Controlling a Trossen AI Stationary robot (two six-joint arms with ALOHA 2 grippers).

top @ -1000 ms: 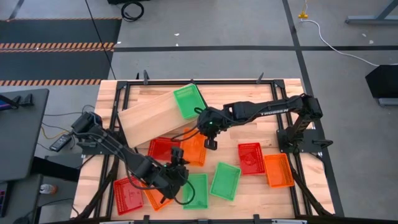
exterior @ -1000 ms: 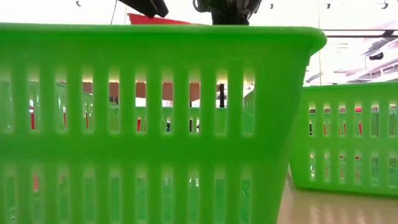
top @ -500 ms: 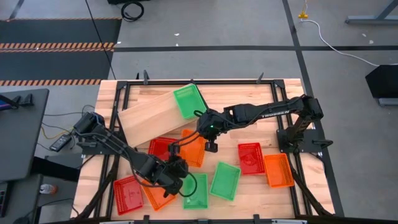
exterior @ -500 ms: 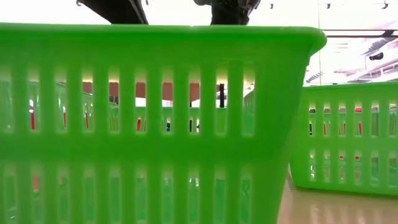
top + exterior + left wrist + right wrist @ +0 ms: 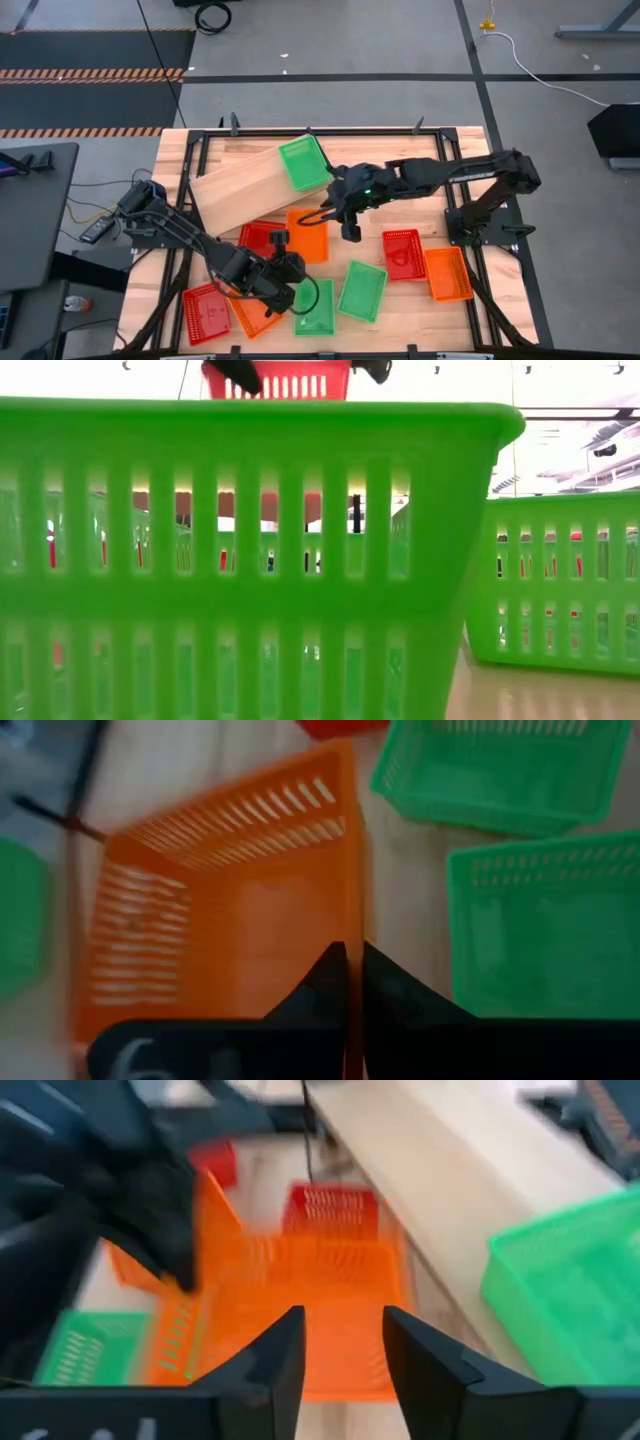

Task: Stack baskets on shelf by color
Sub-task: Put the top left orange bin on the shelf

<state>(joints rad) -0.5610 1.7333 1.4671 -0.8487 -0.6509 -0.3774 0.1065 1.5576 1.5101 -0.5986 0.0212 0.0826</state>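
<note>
Eight baskets lie loose on the table. At the left front, the left gripper (image 5: 283, 268) is pinched shut on the rim of an orange basket (image 5: 230, 910), hemmed by green ones. Midway, the shelf (image 5: 240, 185) holds one green basket (image 5: 304, 164) (its left stretch bare). Right gripper (image 5: 350, 228) hangs parted, empty, above another orange basket (image 5: 308, 236)

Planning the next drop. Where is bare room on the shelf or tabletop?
Shelf is bare beside its one green basket. Tabletop is bare behind the right arm. The front is crowded with baskets around the left gripper.
</note>
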